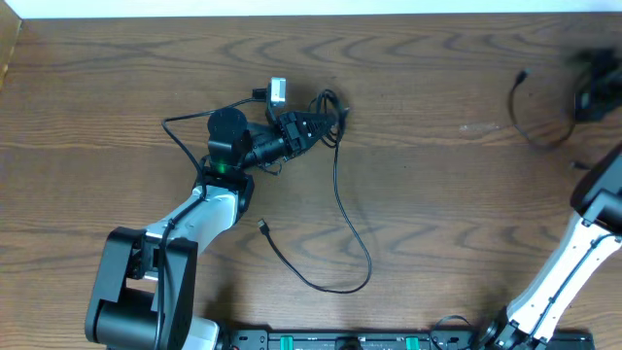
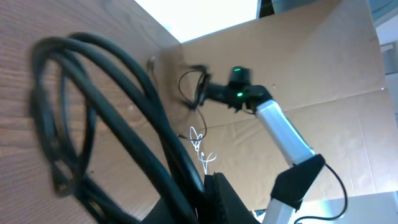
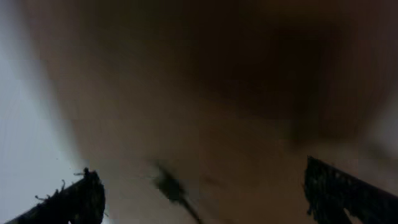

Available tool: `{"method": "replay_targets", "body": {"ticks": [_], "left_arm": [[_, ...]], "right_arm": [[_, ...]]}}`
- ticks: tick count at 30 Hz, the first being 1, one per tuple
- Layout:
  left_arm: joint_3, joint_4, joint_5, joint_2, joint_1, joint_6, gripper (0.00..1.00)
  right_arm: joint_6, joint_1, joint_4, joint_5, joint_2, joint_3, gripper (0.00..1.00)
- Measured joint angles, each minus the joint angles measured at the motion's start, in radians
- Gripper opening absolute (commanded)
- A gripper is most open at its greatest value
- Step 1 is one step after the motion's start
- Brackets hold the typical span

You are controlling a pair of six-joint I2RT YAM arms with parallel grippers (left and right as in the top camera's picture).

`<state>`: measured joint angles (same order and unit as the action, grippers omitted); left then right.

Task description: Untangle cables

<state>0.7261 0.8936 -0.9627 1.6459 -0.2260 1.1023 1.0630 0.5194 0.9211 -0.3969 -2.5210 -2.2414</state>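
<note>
Clamps cable (image 1: 336,170) in left gripper (image 1: 313,124) just toward 12 o'clock of table (image 1: 437,214) centre, slack trailing to 6. Shows right gripper (image 1: 591,83) at 2 o'clock, blurred, fingertips (image 3: 87,196) well apart, near second cable (image 1: 513,102).

The left arm (image 1: 209,216) runs its white link up to a black wrist lit green, just behind the left claw (image 1: 313,124). At the wrist it bends sideways, so the claw lies level. Its fingers are drawn together on the black cable (image 1: 335,112). The right arm (image 1: 583,248) stands well apart. The right claw (image 3: 208,193) is blurred, and its fingertips (image 3: 84,196) are spread wide to either side.
</note>
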Motion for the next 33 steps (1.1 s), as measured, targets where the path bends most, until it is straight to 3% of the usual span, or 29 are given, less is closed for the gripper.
{"method": "replay_targets", "body": {"ticks": [9,16,23,28,33], "left_arm": [[0.000,0.000,-0.002,0.000,0.000,0.000,0.13],[0.000,0.000,-0.004,0.000,0.000,0.000,0.16],[0.000,0.000,-0.004,0.000,0.000,0.000,0.17],[0.000,0.000,-0.004,0.000,0.000,0.000,0.17],[0.000,0.000,-0.004,0.000,0.000,0.000,0.17]], "right_arm": [[-0.003,-0.024,0.169,-0.036,0.016,-0.002,0.99],[-0.238,-0.016,0.104,0.007,0.064,-0.002,0.99],[-0.459,-0.030,0.134,0.105,0.280,-0.002,0.99],[-0.502,-0.061,0.283,0.320,0.411,-0.026,0.99],[-0.532,-0.071,0.477,0.439,0.388,-0.028,0.99]]}}
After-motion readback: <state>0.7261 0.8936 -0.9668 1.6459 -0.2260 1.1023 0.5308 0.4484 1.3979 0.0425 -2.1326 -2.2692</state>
